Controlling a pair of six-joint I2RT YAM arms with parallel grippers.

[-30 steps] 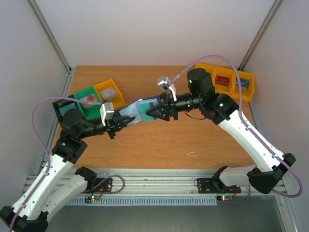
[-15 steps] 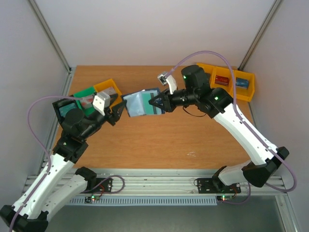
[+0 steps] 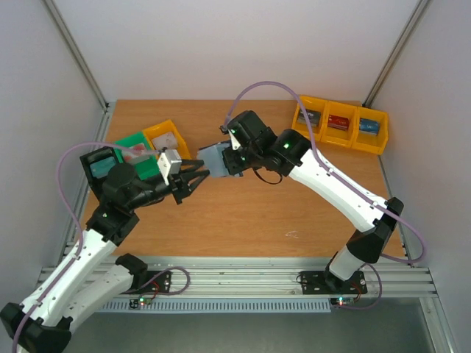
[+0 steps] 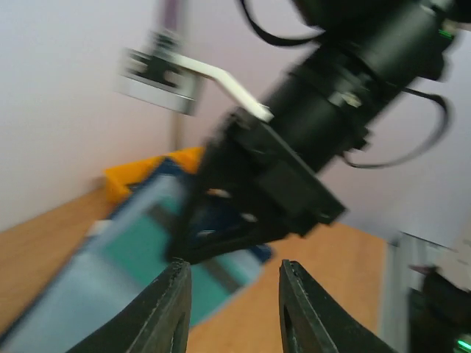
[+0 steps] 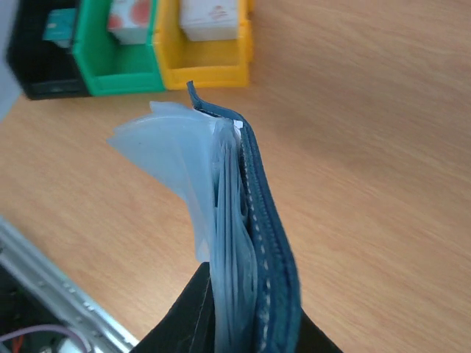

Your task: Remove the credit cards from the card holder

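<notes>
The card holder (image 3: 215,157) is a navy wallet with pale blue lining, held above the table at the centre. My right gripper (image 3: 229,156) is shut on its right edge. The right wrist view shows the card holder (image 5: 254,213) edge-on, pale pocket sheets fanning out to the left, clamped in my right gripper (image 5: 246,312). My left gripper (image 3: 197,175) stands open just left of and below it. In the left wrist view my left gripper (image 4: 232,294) has nothing between its fingers, and the blurred card holder (image 4: 110,257) shows a teal patch. No credit cards show apart from the holder.
A yellow bin (image 3: 166,137), a green bin (image 3: 132,148) and a black bin (image 3: 99,163) stand at the back left, behind my left arm. A row of yellow bins (image 3: 341,122) sits at the back right. A small white scrap (image 3: 292,235) lies near the front edge.
My right arm carried the card holder downward, closed on it and turned it edge-up. My left gripper let go, opened, pulled back, then came forward toward the holder again.
</notes>
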